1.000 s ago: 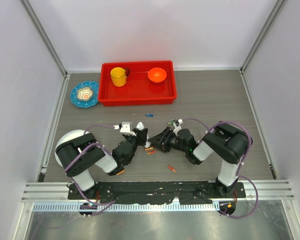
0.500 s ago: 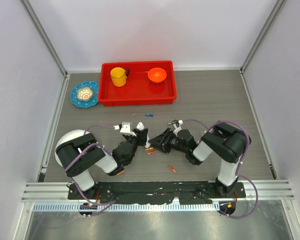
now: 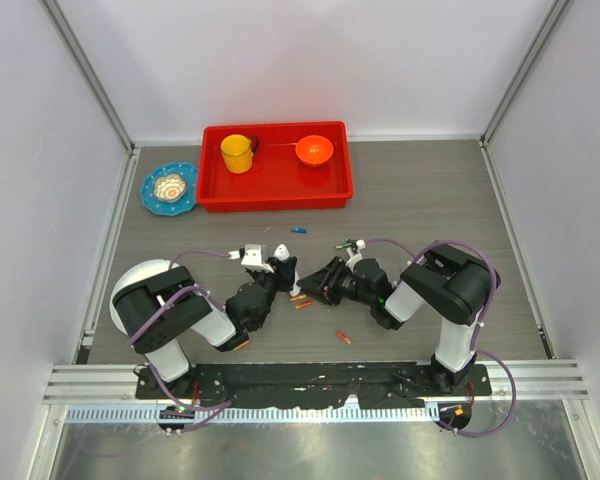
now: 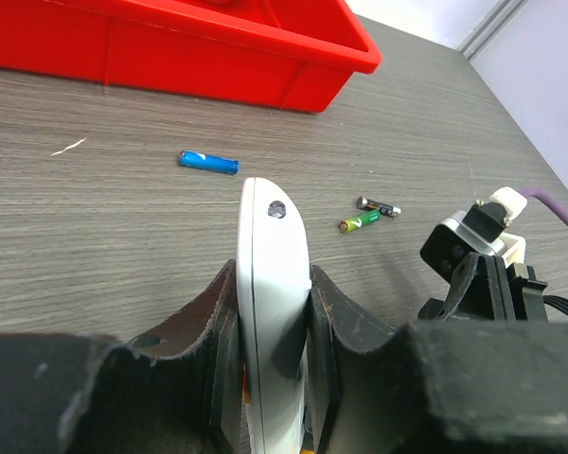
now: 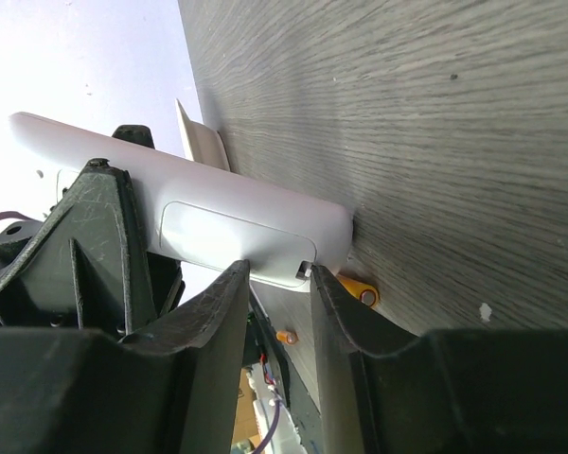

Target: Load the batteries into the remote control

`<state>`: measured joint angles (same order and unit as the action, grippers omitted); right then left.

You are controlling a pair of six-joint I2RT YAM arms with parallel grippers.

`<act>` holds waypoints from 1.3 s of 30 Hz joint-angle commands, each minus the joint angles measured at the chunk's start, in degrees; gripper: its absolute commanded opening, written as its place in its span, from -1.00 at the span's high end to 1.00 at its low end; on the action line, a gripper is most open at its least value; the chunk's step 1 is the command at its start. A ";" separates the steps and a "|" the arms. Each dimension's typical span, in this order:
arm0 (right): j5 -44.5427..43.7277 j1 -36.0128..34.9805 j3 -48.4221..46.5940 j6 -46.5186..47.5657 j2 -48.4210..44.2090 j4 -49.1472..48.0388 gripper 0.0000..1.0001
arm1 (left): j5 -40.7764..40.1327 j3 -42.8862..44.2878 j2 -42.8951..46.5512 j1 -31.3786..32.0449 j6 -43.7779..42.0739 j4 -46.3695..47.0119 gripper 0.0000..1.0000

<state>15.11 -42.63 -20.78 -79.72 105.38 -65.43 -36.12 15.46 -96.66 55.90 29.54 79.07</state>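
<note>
My left gripper (image 3: pixel 280 268) is shut on the white remote control (image 3: pixel 279 252), held on its edge just above the table; in the left wrist view the remote (image 4: pixel 270 218) stands between the two pads. My right gripper (image 3: pixel 320 281) is partly open and closing, and its fingertips (image 5: pixel 239 276) rest against the remote's back by the battery cover (image 5: pixel 229 236). The cover's catch shows between its jaws. Orange batteries (image 3: pixel 300 301) lie under the remote, one showing in the right wrist view (image 5: pixel 358 289). A blue battery (image 4: pixel 208 163), a green one (image 4: pixel 363 221) and a red one (image 3: pixel 344 337) lie loose on the table.
A red tray (image 3: pixel 275 190) at the back holds a yellow cup (image 3: pixel 237 153) and an orange bowl (image 3: pixel 314 150). A blue dish (image 3: pixel 170 188) sits to its left. A white round plate (image 3: pixel 130 285) lies under the left arm. An orange battery (image 3: pixel 240 344) lies by the left base.
</note>
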 commanded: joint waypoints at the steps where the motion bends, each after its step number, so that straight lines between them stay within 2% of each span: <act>1: -0.88 -0.26 -2.08 0.09 -0.18 -2.78 0.26 | -0.88 0.18 -1.34 0.88 -1.59 9.61 1.00; 14: -0.88 -0.26 -2.34 -0.08 0.09 -3.39 0.43 | -0.27 -0.08 -1.42 1.23 -2.12 9.61 1.00; 39: -0.87 -0.26 -1.81 0.09 -2.99 -2.42 0.43 | -2.03 0.00 -1.69 2.11 -6.51 9.53 1.00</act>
<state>15.14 -42.63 -21.12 -79.70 105.34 -64.64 -37.52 15.53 -96.90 57.04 26.15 79.99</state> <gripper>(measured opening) 0.288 0.303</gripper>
